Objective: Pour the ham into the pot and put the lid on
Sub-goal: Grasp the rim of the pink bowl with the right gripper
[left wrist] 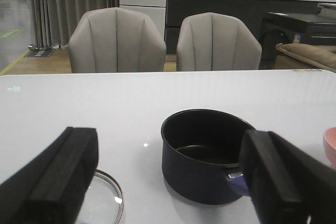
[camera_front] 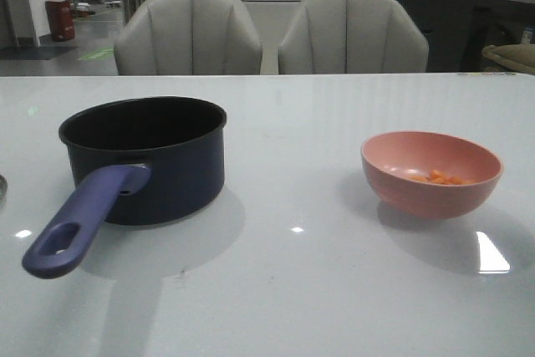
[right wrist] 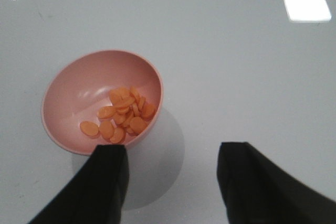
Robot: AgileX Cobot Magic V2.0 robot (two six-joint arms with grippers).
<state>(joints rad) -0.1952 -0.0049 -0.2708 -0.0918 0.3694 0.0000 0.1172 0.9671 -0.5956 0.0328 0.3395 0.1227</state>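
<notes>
While the white table (camera_front: 284, 290) fills most of the front view, the pot (camera_front: 146, 159) stands at the left of that frame, upright and uncovered, its dark inside bare as far as the left wrist view shows. Its long purple-blue handle (camera_front: 84, 221) points toward the lower left corner, with an oval hole near the end. At the right of the same frame sits a pink bowl (camera_front: 431, 175), well apart from the pot, and the ham (camera_front: 437, 178) lies inside it as a small heap of orange pieces. In the right wrist view the pieces look like small flat rounds gathered low in the bowl, on the side nearer the middle of the frame.

The lid (left wrist: 107, 199) lies flat on the table at the lower left of the left wrist view, just beside the pot and partly hidden behind one finger; only part of its glass and metal rim shows.

The left gripper (left wrist: 173, 182) has its jaws spread wide, holding nothing, with the pot seen between them. The right gripper (right wrist: 170, 182) is likewise spread apart and bare, above the table with one finger overlapping the bowl's rim in the picture; whether it touches cannot be told.

Two grey chairs (camera_front: 267, 35) stand behind the table at the top of the front view.
</notes>
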